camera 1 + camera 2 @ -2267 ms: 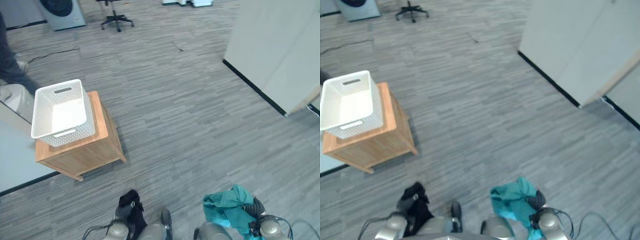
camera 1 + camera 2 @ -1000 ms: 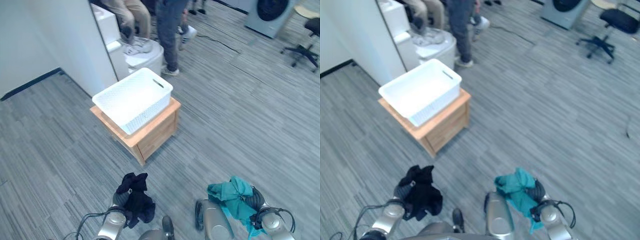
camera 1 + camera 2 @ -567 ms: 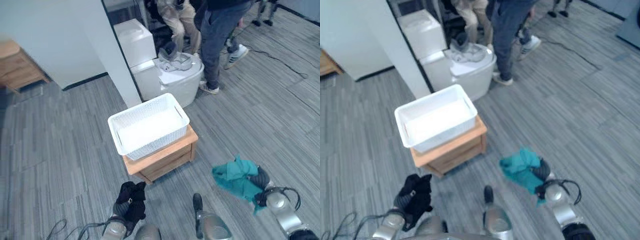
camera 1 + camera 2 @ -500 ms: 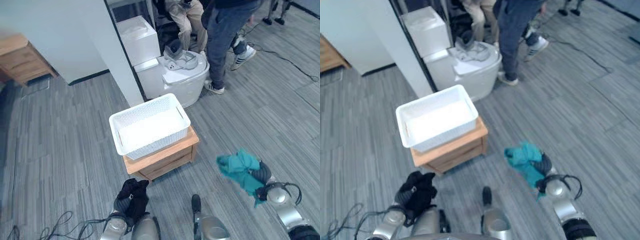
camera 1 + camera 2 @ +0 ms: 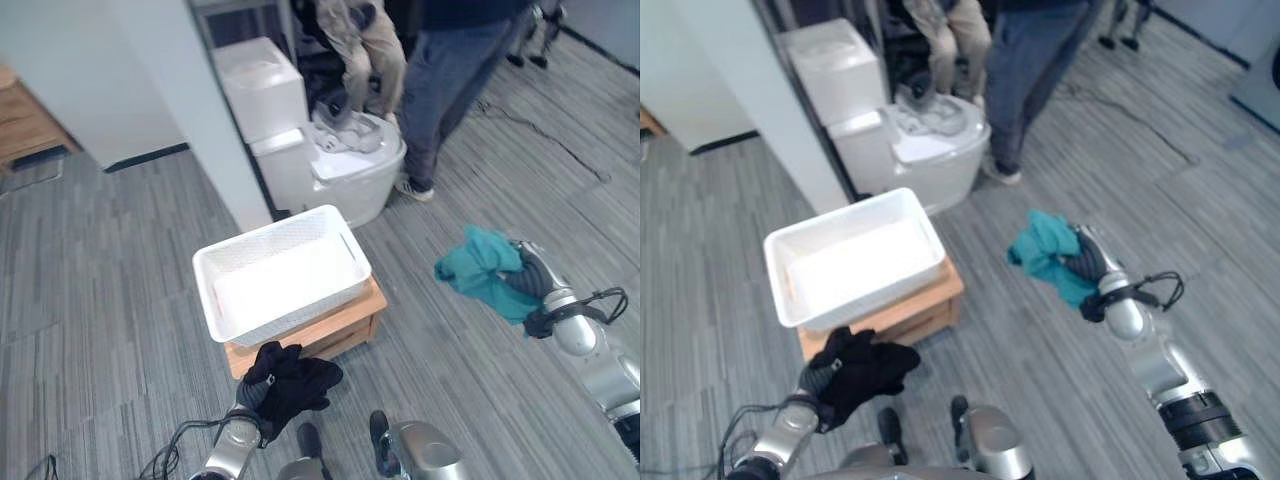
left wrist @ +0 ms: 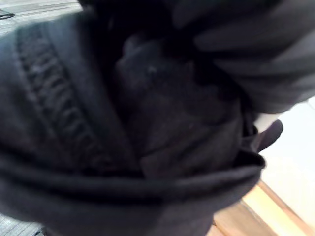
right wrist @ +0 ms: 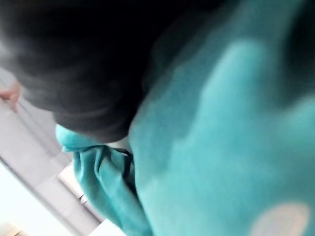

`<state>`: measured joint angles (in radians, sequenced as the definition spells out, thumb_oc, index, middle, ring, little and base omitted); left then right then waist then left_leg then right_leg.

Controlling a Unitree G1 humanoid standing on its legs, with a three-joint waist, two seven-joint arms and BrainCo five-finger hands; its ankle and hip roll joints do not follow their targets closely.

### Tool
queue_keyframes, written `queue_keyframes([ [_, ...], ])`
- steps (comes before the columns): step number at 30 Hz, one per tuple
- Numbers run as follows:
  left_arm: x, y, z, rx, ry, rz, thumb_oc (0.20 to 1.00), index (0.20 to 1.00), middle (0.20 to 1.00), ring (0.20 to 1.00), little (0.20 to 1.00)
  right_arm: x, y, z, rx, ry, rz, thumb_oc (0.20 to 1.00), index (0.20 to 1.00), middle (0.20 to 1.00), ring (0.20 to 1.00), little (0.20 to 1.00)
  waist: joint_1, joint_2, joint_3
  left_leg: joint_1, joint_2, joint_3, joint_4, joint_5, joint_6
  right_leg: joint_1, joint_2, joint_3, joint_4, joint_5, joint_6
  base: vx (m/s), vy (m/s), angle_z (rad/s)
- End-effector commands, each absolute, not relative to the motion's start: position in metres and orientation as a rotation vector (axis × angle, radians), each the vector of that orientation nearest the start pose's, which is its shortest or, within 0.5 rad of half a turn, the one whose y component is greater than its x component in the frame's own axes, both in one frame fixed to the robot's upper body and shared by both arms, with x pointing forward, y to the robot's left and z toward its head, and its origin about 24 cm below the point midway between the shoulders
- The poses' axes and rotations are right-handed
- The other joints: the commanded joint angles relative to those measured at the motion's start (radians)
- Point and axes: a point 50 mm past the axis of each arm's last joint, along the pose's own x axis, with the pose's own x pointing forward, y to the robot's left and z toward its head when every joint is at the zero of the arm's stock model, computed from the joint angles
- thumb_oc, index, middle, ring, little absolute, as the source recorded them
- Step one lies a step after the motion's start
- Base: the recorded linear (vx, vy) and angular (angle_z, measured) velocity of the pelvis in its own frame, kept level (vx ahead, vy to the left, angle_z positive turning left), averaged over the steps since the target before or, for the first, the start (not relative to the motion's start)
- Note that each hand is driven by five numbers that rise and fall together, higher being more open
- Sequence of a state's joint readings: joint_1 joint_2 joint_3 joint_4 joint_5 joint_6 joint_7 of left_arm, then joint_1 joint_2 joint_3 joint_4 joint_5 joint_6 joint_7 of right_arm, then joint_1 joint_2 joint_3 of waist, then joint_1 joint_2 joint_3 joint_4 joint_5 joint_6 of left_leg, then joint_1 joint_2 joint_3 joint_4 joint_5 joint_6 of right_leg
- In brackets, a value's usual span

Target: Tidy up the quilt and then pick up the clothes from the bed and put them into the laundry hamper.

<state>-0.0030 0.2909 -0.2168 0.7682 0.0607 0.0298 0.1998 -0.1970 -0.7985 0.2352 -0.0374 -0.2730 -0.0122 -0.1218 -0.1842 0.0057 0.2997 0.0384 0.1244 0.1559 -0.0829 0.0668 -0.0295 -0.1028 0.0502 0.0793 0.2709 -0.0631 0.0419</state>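
Observation:
A white lattice hamper (image 5: 207,296) stands on a low wooden stand (image 5: 325,326) in front of me. My left hand (image 5: 250,396) is shut on a bunched black garment (image 5: 290,384), held low just before the stand's front edge; the cloth covers the left wrist view (image 6: 147,123). Out to the right of the hamper, my right hand (image 5: 531,277) is raised and shut on a teal garment (image 5: 478,268), which hangs above the floor, apart from the hamper. Teal cloth (image 7: 211,162) also lies close before the right wrist camera.
Behind the hamper stands a white rounded unit (image 5: 340,175) with grey cloth on top, next to a white box (image 5: 258,85). Two people's legs (image 5: 445,80) are beyond it. A white partition wall (image 5: 190,110) rises at the back left, with a wooden cabinet (image 5: 20,120) beyond it.
The camera has shifted. My right arm has risen and stretched out, carrying the teal garment higher beside the hamper. The black garment in my left hand sits closer to the stand's front.

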Motion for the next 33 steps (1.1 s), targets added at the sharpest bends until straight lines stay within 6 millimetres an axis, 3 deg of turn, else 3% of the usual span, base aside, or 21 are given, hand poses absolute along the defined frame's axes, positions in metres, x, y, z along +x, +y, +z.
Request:
queue_keyframes([
  [1,0.177,0.254,-0.103,0.596,0.759,0.106,0.2,0.2,0.2,0.2,0.2,0.299,-0.206,0.176,-0.998,-0.488,0.072,0.2,0.2,0.2,0.2,0.2,0.073,-0.078,-0.06,0.089,-0.032,0.003,0.002,-0.11,-0.048,0.031,-0.152,0.034,-0.195,0.043,0.143,0.13,-0.135,0.69],
  [2,0.175,0.255,-0.104,0.589,0.768,0.113,0.2,0.2,0.2,0.2,0.2,0.307,-0.194,0.186,-0.993,-0.533,0.085,0.2,0.2,0.2,0.2,0.2,0.087,-0.078,-0.07,0.084,-0.033,-0.006,-0.003,-0.11,-0.048,0.053,-0.154,0.024,-0.23,0.058,0.138,0.09,-0.126,0.83],
  [7,0.169,0.252,-0.104,0.541,0.758,0.133,0.2,0.2,0.2,0.2,0.2,0.321,-0.171,0.197,-0.996,-0.58,0.152,0.2,0.2,0.2,0.2,0.2,0.105,-0.061,-0.078,0.076,-0.028,-0.025,-0.004,-0.103,-0.054,0.091,-0.163,-0.012,-0.288,0.069,0.129,0.09,-0.059,0.58],
  [9,0.175,0.247,-0.098,0.518,0.708,0.121,0.2,0.2,0.2,0.2,0.2,0.336,-0.155,0.201,-1.0,-0.577,0.189,0.2,0.2,0.2,0.2,0.2,0.131,-0.048,-0.065,0.052,-0.024,-0.042,-0.004,-0.09,-0.064,0.093,-0.168,-0.04,-0.308,0.075,0.127,0.0,-0.076,0.22],
  [12,0.184,0.243,-0.089,0.491,0.647,0.111,0.2,0.2,0.2,0.2,0.2,0.351,-0.15,0.201,-1.02,-0.541,0.185,0.2,0.2,0.2,0.2,0.2,0.145,-0.034,-0.049,0.022,-0.022,-0.06,-0.004,-0.077,-0.069,0.08,-0.168,-0.057,-0.315,0.079,0.125,-0.05,-0.044,0.27],
  [15,0.21,0.238,-0.055,0.442,0.45,0.086,0.2,0.2,0.2,0.2,0.2,0.375,-0.159,0.212,-1.101,-0.477,0.107,0.2,0.2,0.2,0.2,0.2,0.18,0.005,-0.002,-0.051,-0.03,-0.096,-0.004,-0.046,-0.077,0.028,-0.166,-0.083,-0.315,0.089,0.125,-0.11,-0.03,0.37],
  [17,0.216,0.237,-0.044,0.43,0.389,0.084,0.2,0.2,0.2,0.2,0.2,0.378,-0.163,0.212,-1.119,-0.461,0.088,0.2,0.2,0.2,0.2,0.2,0.185,0.015,0.001,-0.067,-0.033,-0.105,-0.004,-0.042,-0.079,0.019,-0.166,-0.094,-0.317,0.09,0.125,-0.06,-0.015,0.39],
  [18,0.229,0.237,-0.02,0.434,0.262,0.115,0.2,0.2,0.2,0.2,0.2,0.382,-0.171,0.205,-1.14,-0.42,0.063,0.2,0.2,0.2,0.2,0.2,0.197,0.032,0.012,-0.088,-0.036,-0.116,-0.004,-0.035,-0.082,0.011,-0.166,-0.109,-0.321,0.09,0.125,-0.04,-0.015,0.37],
  [19,0.229,0.237,-0.02,0.434,0.262,0.116,0.2,0.2,0.2,0.2,0.2,0.382,-0.17,0.205,-1.14,-0.421,0.063,0.2,0.2,0.2,0.2,0.2,0.196,0.032,0.011,-0.089,-0.036,-0.117,-0.004,-0.034,-0.083,0.01,-0.166,-0.11,-0.321,0.09,0.125,-0.04,-0.029,0.33],
  [20,0.239,0.237,0.003,0.44,0.147,0.139,0.2,0.2,0.2,0.2,0.2,0.381,-0.178,0.19,-1.198,-0.372,0.058,1.0,1.0,1.0,1.0,1.0,0.201,0.046,0.015,-0.101,-0.036,-0.127,-0.004,-0.031,-0.088,0.013,-0.166,-0.127,-0.329,0.085,0.125,-0.02,-0.024,0.25],
  [22,0.248,0.233,0.028,0.431,0.024,0.14,0.2,0.2,0.2,0.2,0.2,0.38,-0.189,0.178,-1.273,-0.318,0.037,1.0,1.0,1.0,1.0,1.0,0.202,0.055,0.014,-0.104,-0.035,-0.133,-0.004,-0.027,-0.092,0.023,-0.167,-0.14,-0.335,0.082,0.125,0.0,-0.023,0.28],
  [23,0.248,0.234,0.028,0.431,0.025,0.14,0.2,0.2,0.2,0.2,0.2,0.38,-0.189,0.178,-1.273,-0.318,0.037,1.0,1.0,1.0,1.0,1.0,0.201,0.055,0.014,-0.103,-0.035,-0.133,-0.004,-0.027,-0.092,0.023,-0.167,-0.14,-0.335,0.082,0.125,0.01,-0.01,0.15],
  [24,0.253,0.231,0.045,0.43,-0.056,0.134,0.2,0.2,0.2,0.2,0.2,0.379,-0.194,0.174,-1.325,-0.305,0.027,1.0,1.0,1.0,1.0,1.0,0.2,0.058,0.011,-0.101,-0.034,-0.132,-0.004,-0.027,-0.093,0.028,-0.168,-0.143,-0.337,0.081,0.124,0.01,0.007,0.12],
  [25,0.257,0.225,0.074,0.427,-0.194,0.11,0.2,0.2,0.2,0.2,0.2,0.378,-0.2,0.172,-1.44,-0.308,0.003,1.0,1.0,1.0,1.0,1.0,0.194,0.058,0.005,-0.089,-0.031,-0.129,-0.004,-0.032,-0.093,0.045,-0.168,-0.142,-0.341,0.077,0.124,0.01,0.016,0.1],
  [27,0.259,0.219,0.107,0.452,-0.348,0.076,0.2,0.2,0.2,0.2,0.2,0.375,-0.205,0.162,-1.56,-0.304,-0.007,1.0,1.0,1.0,1.0,1.0,0.183,0.055,-0.003,-0.072,-0.026,-0.122,-0.004,-0.039,-0.093,0.06,-0.169,-0.133,-0.343,0.076,0.125,0.01,0.012,0.04],
  [28,0.26,0.215,0.121,0.45,-0.413,0.059,0.2,0.2,0.2,0.2,0.2,0.373,-0.206,0.152,-1.587,-0.286,0.01,1.0,1.0,1.0,1.0,1.0,0.174,0.052,-0.01,-0.064,-0.025,-0.118,-0.004,-0.042,-0.093,0.068,-0.169,-0.129,-0.343,0.075,0.124,0.0,0.0,0.0],
  [29,0.259,0.215,0.121,0.452,-0.411,0.057,0.2,0.2,0.2,0.2,0.2,0.372,-0.206,0.151,-1.586,-0.285,0.01,1.0,1.0,1.0,1.0,1.0,0.176,0.05,-0.009,-0.06,-0.025,-0.116,-0.004,-0.043,-0.093,0.071,-0.169,-0.128,-0.344,0.074,0.124,0.04,0.022,-0.04],
  [30,0.263,0.207,0.145,0.432,-0.515,0.031,0.2,0.2,0.2,0.2,0.2,0.364,-0.21,0.118,-1.631,-0.195,0.077,1.0,1.0,1.0,1.0,1.0,0.151,0.043,-0.027,-0.041,-0.02,-0.106,-0.004,-0.052,-0.094,0.083,-0.17,-0.117,-0.345,0.074,0.123,0.07,0.019,-0.05],
  [32,0.265,0.199,0.163,0.434,-0.589,0.013,0.2,0.2,0.2,0.2,0.2,0.352,-0.212,0.085,-1.635,-0.113,0.133,1.0,1.0,1.0,1.0,1.0,0.132,0.031,-0.04,-0.014,-0.016,-0.095,-0.004,-0.065,-0.093,0.097,-0.17,-0.101,-0.346,0.07,0.122,0.04,0.016,-0.1],
  [33,0.265,0.199,0.163,0.435,-0.59,0.013,0.2,0.2,0.2,0.2,0.2,0.351,-0.212,0.085,-1.634,-0.114,0.132,1.0,1.0,1.0,1.0,1.0,0.134,0.029,-0.037,-0.019,-0.016,-0.093,-0.004,-0.052,-0.092,0.091,-0.17,-0.1,-0.342,0.08,0.121,0.02,0.021,-0.17],
])
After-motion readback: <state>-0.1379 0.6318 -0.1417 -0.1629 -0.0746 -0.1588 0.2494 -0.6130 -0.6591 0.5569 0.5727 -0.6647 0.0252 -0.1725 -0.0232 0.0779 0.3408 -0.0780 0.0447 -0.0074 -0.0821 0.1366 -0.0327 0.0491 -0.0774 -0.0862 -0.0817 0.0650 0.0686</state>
